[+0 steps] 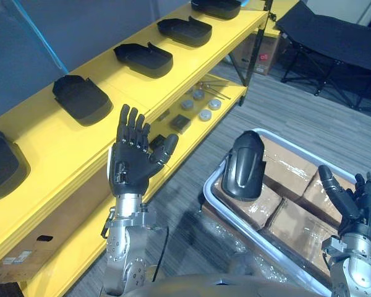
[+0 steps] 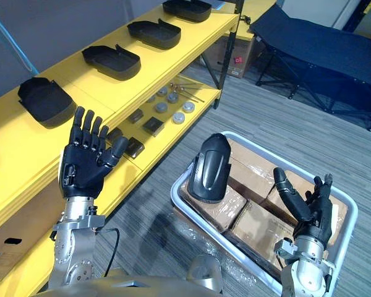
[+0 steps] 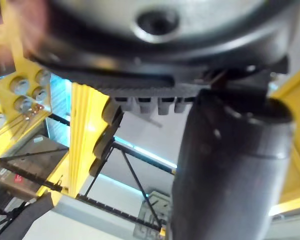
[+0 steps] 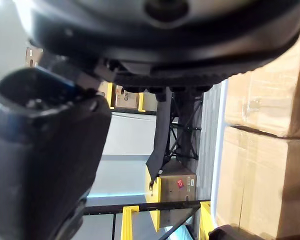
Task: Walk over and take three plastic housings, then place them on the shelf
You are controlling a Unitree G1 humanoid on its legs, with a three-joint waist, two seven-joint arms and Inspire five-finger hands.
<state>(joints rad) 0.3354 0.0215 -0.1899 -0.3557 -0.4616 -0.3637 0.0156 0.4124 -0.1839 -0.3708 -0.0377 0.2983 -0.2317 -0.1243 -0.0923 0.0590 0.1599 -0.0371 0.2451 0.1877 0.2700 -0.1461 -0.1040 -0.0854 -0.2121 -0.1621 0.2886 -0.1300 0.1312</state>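
Left hand (image 1: 133,162) hanging raised beside yellow shelf (image 1: 55,145), fingers spread straight, gripping nothing; other housings (image 1: 144,59) lying along shelf top.
Right eye view: housing (image 2: 210,168) standing upright on cardboard boxes (image 2: 260,226) in white bin (image 2: 177,189), long axis near vertical, sitting between hands. Right hand (image 2: 312,210) hovering over bin, spread flat, empty, judged nearer.
Left wrist view: left hand showing straight, nothing gripped.
Right wrist view: boxes showing beside palm, no contact.
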